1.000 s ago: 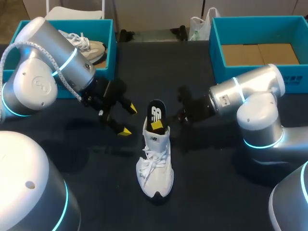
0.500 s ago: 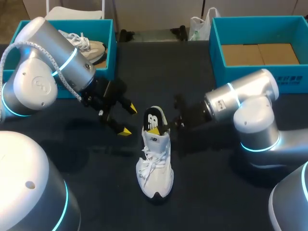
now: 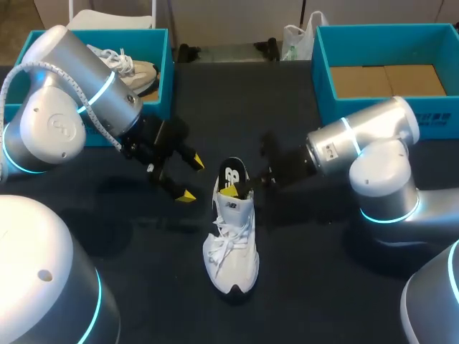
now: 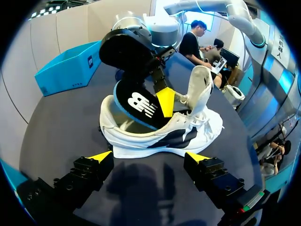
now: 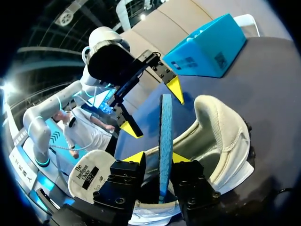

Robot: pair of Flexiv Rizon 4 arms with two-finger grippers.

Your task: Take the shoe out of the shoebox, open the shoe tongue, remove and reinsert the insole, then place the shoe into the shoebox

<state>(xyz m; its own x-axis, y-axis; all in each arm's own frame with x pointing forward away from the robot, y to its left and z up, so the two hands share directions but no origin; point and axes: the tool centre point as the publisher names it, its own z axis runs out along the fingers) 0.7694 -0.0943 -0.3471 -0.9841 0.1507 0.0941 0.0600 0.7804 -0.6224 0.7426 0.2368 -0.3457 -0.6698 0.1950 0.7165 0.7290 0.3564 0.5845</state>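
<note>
Two Flexiv arms work over a dark desk [image 3: 308, 287], the left arm [image 3: 72, 100] coming in from the left and the right arm [image 3: 373, 143] from the right. At the desk's far corners stand two teal shoeboxes. The left shoebox [image 3: 163, 64] holds a pale second shoe [image 3: 133, 72] with white laces. The right shoebox [image 3: 387, 30] shows only its brown cardboard floor.

Between the arms, near the middle of the desk, a white shoe [image 3: 231, 244] stands upright on its sole. Its toe points toward the robot and its heel toward the far edge. It is outside both boxes and well apart from them. In the left wrist view its tongue [image 4: 200, 87] stands raised, away from the opening.

The insole [image 3: 231, 175], black on top with a white logo and blue underneath, sits tilted in the shoe's opening. Its lower end is down inside the shoe and its upper end juts up above the heel collar.

The right gripper [image 5: 158, 157] is at the heel, opening around the insole, with one yellow-tipped finger on each side of it. The left gripper [image 3: 191, 179] hangs just beside the shoe on its left. Its fingers are spread wide and touch nothing, and the shoe lies ahead of them in the left wrist view.
</note>
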